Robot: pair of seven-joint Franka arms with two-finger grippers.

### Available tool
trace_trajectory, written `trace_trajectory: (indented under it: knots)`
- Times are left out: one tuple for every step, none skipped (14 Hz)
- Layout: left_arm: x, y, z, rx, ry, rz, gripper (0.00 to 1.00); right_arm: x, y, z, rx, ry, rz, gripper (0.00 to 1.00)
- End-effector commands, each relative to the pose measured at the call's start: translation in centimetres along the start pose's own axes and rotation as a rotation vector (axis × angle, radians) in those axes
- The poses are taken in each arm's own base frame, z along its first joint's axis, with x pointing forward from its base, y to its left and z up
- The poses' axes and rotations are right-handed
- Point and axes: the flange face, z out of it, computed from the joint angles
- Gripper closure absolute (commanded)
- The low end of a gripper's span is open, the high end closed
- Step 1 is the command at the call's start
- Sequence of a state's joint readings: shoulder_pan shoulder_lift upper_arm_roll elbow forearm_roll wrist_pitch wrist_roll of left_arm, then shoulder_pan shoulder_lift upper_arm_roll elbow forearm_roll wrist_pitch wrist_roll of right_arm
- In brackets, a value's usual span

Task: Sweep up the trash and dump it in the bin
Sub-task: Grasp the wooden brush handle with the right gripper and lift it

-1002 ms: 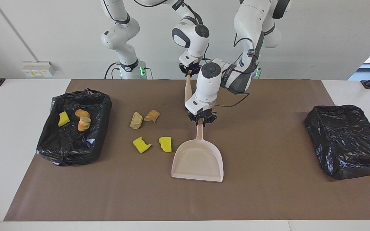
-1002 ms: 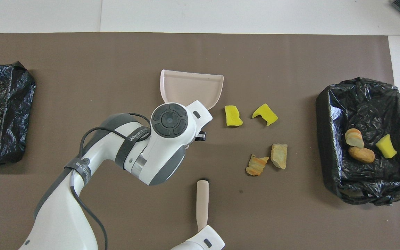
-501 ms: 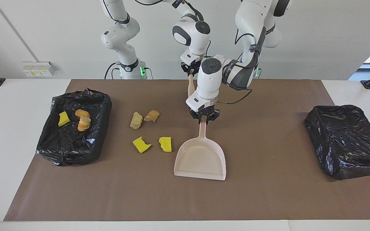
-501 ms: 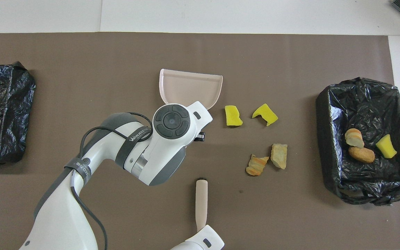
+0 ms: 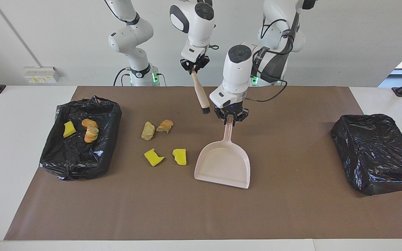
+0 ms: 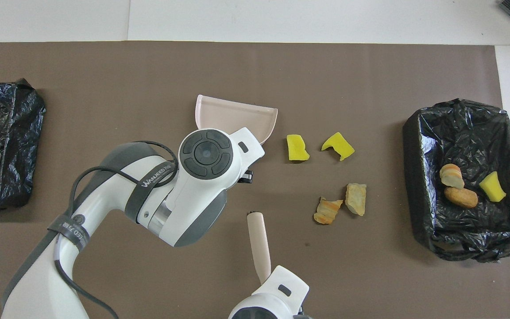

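Over the counter's middle, the dustpan (image 5: 223, 162) handle is clamped by the left gripper (image 5: 231, 118); at its 10 o'clock, the brush (image 5: 201, 94) hangs tilted, gripped by the right gripper (image 5: 194, 67).

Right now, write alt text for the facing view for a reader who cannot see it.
The left claw grips the handle of a pink-beige plastic dustpan above the brown table mat, and the right claw holds a small tan-handled brush in the air. Four yellow and tan-orange chunks lie beside the pan; three more sit in a black-lined bin.

Four chunks (image 5: 164, 141) lie between the dustpan (image 5: 223, 164) and the bin (image 5: 80, 139) holding three more.
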State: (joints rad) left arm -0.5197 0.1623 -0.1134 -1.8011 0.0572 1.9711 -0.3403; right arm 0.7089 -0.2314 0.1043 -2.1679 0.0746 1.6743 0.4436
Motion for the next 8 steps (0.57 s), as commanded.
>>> trace_trajectory:
  knots:
    - [-1.4,-2.2,-3.3,0.023,0.015,0.083,1.0,0.4,3.3,-1.6,-0.034,0.022,-0.119,1.0]
    - [-1.9,-2.6,-4.3,0.026,0.017,0.115,1.0,0.6,5.3,-2.2,-0.029,0.02,-0.166,1.0]
    - [-2.2,-3.3,-4.9,0.03,0.007,0.147,1.0,0.6,7.5,-2.7,-0.03,0.021,-0.208,1.0]
    - [-2.4,-3.9,-5.3,0.033,0.002,0.189,1.0,0.9,9.3,-2.9,-0.039,0.017,-0.245,1.0]
    - [-2.7,-4.0,-5.1,0.036,-0.011,0.234,1.0,1.2,10.8,-2.9,-0.054,0.012,-0.284,1.0]
    - [-3.1,-4.1,-4.8,0.037,-0.016,0.276,1.0,1.6,12.5,-2.9,-0.074,0.008,-0.331,1.0]
    - [-3.4,-4.3,-4.7,0.039,-0.013,0.328,1.0,2.1,14.5,-2.8,-0.092,0.003,-0.382,1.0]
    - [-3.6,-4.6,-4.4,0.038,-0.016,0.38,1.0,2.5,16.4,-2.9,-0.099,0.001,-0.43,1.0]
